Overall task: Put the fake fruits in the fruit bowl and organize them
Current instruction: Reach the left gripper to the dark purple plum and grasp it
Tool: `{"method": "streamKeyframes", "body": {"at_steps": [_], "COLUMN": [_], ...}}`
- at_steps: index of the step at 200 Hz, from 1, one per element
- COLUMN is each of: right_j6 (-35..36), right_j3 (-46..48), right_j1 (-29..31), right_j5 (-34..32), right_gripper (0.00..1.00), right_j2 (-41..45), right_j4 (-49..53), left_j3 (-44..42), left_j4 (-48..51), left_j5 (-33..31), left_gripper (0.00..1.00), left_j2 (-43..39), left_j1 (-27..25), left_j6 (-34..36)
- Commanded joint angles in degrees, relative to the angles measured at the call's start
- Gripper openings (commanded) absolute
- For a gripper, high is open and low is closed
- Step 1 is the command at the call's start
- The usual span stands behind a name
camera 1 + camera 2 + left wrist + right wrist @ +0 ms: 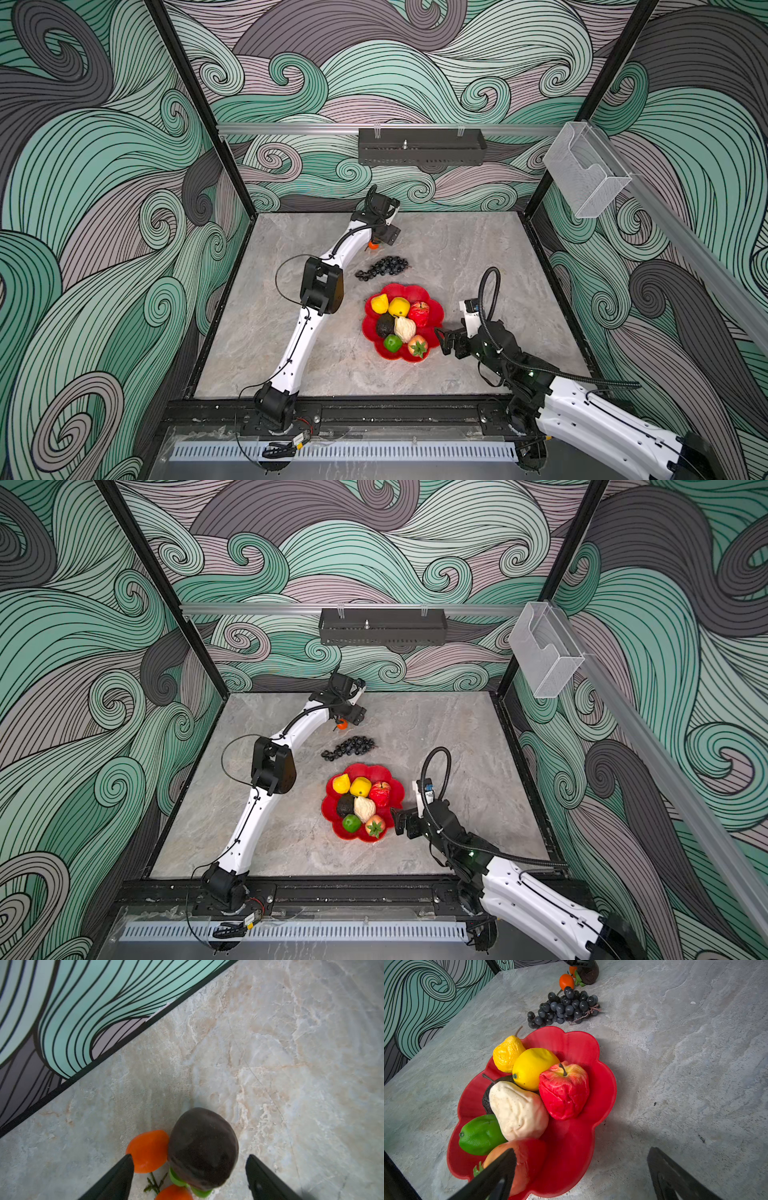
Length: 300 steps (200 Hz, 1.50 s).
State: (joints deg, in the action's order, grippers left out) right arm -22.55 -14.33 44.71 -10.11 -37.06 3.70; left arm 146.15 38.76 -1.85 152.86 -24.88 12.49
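While the bowl (405, 291) holds seven fruits (399, 306), four lie outside.

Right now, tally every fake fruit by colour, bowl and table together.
Yellow: 2, yellow pear, lemon
Red: 2, apple, strawberry-like piece
Green: 1, lime
Cream: 1, cream pear
Dark brown: 2, bowl avocado, table mangosteen
Orange: 2, tangerine, second tangerine
Black: 1, grape bunch
Total: 11

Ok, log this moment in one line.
left gripper: open around mangosteen | right gripper: open at fruit bowl rim | grape bunch, tangerines: outside bowl
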Motion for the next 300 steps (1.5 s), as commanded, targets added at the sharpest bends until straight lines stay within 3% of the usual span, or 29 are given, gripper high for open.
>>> {"method": "streamKeyframes", "body": {"at_steps": [1, 63, 121, 157, 198, 233, 242, 262, 300], "right_j6": [0.22, -0.11, -0.08, -0.12, -0.08, -1.42, -3.62, -6.66, -8.62], "right_j3": [-0.37, -0.18, -0.23, -0.35, -0.63, -1.42, -3.86, -10.58, -14.83], "right_j1": [-0.24, -0.27, -0.30, -0.32, -0.32, -0.37, -0.79, -1.75, -1.65], "right_j5": [-0.04, -0.89, -1.10, -0.95, -0.51, -1.07, -1.71, 0.82, 4.14], "right_gripper": [0.99, 0.99, 0.99, 0.99, 0.99, 1.00, 1.00, 1.00, 0.97], "right_j2": [-0.01, 0.50, -0.02, -0.56, -1.26, -0.29, 0.20, 0.41, -1.38], "right_j4": [-1.19, -0.79, -0.94, -1.19, -1.58, -0.31, 2.68, 8.41, 5.68], "left_j3": [2.33, 7.27, 6.73, 3.16, 0.35, -10.45, -14.47, -27.15, -55.42], "left_j4": [0.49, 1.57, 1.11, -1.43, -1.52, -3.91, -5.33, -10.26, -25.36], "left_j5": [2.85, 3.69, 1.16, 0.27, 2.55, 7.31, 12.17, 19.50, 23.25], "left_gripper": [0.87, 0.79, 0.58, 0.49, 0.45, 0.42, 0.41, 0.40, 0.39], "left_j2": [1.90, 6.56, 5.67, 0.24, -7.46, -18.04, -21.50, -30.91, -48.94], "left_j1": [0.13, 0.11, 0.13, 0.26, 1.69, 4.00, 4.75, 5.55, 5.46], "left_j6": [1.22, 1.61, -0.31, -7.09, -21.44, -35.58, -38.61, -48.31, -64.13]}}
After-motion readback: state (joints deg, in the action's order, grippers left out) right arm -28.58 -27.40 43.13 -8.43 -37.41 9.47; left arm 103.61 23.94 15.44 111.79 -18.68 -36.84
